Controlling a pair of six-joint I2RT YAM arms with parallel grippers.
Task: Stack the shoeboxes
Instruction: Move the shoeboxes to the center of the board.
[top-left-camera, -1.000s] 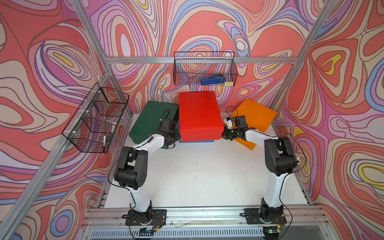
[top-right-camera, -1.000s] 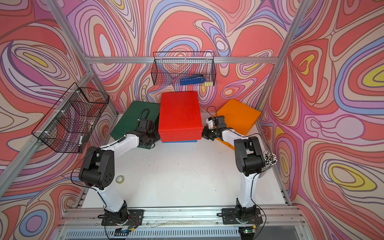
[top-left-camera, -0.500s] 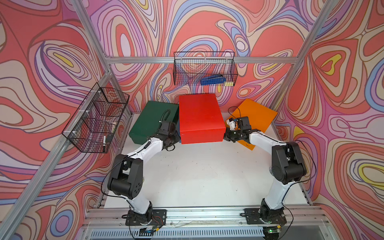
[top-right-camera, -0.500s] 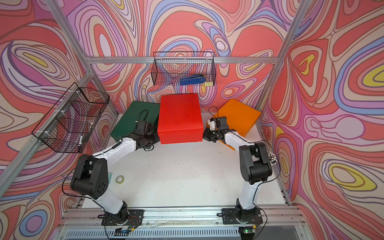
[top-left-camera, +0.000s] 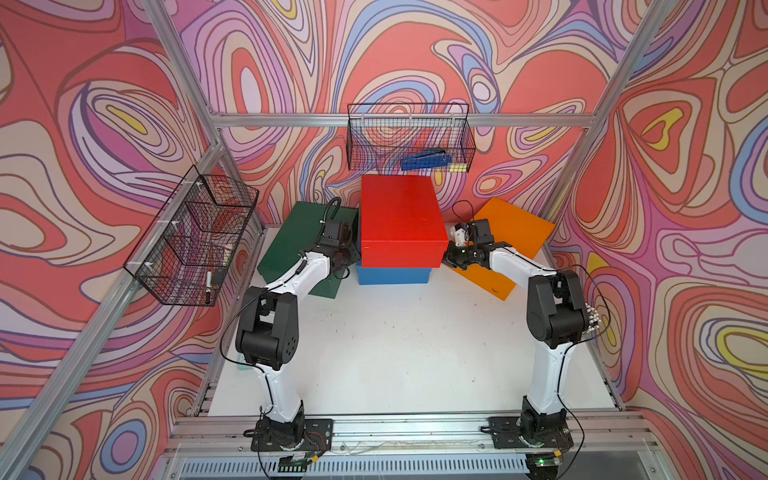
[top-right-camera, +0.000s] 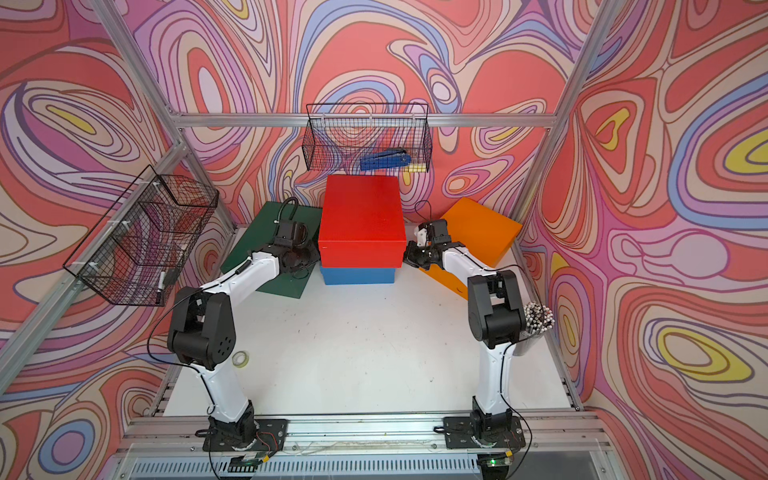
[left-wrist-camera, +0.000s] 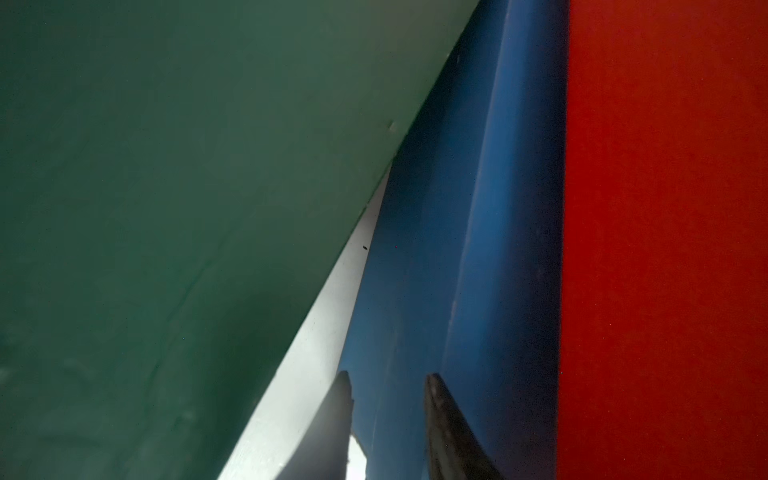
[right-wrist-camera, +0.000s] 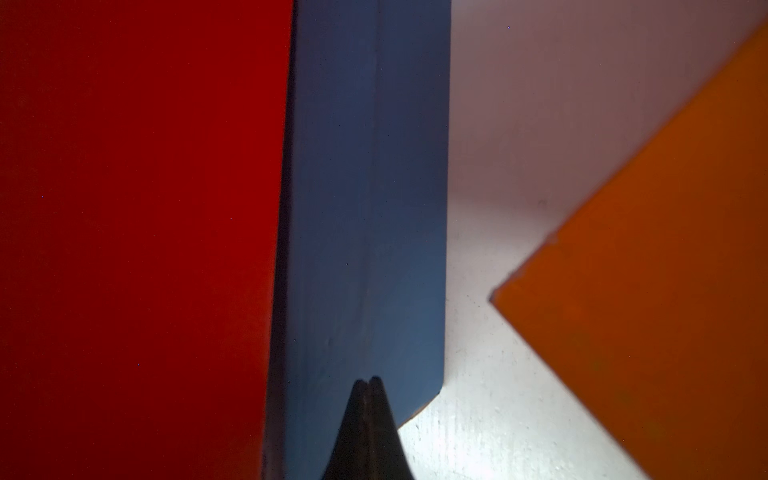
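1. Left of centre in both top views, the dark green shoebox (top-left-camera: 299, 243) lies flat on the white table (top-left-camera: 395, 353). It is unstacked, and the left arm reaches over its near corner.
2. Just right of it, the left gripper (top-left-camera: 352, 261) sits at the left side of the stack. The left wrist view shows its fingertips (left-wrist-camera: 444, 424) parted, with nothing between them.
3. At centre frame, the red shoebox (top-left-camera: 399, 220) rests on the blue shoebox (top-left-camera: 392, 276), and seems to overhang slightly on the right. The step in hand looks like letting go and squaring up. To do it well, each arm should back straight out sideways so no finger drags the red box. A gentle nudge from the right would likely align the edges.
4. Right of the stack, the right gripper (right-wrist-camera: 365, 380) has its jaws pressed together and holds nothing. Its tip is beside the blue box's side.
5. Further right, the orange shoebox (top-left-camera: 515, 232) sits at an angle on the table, near the stack but apart from it.
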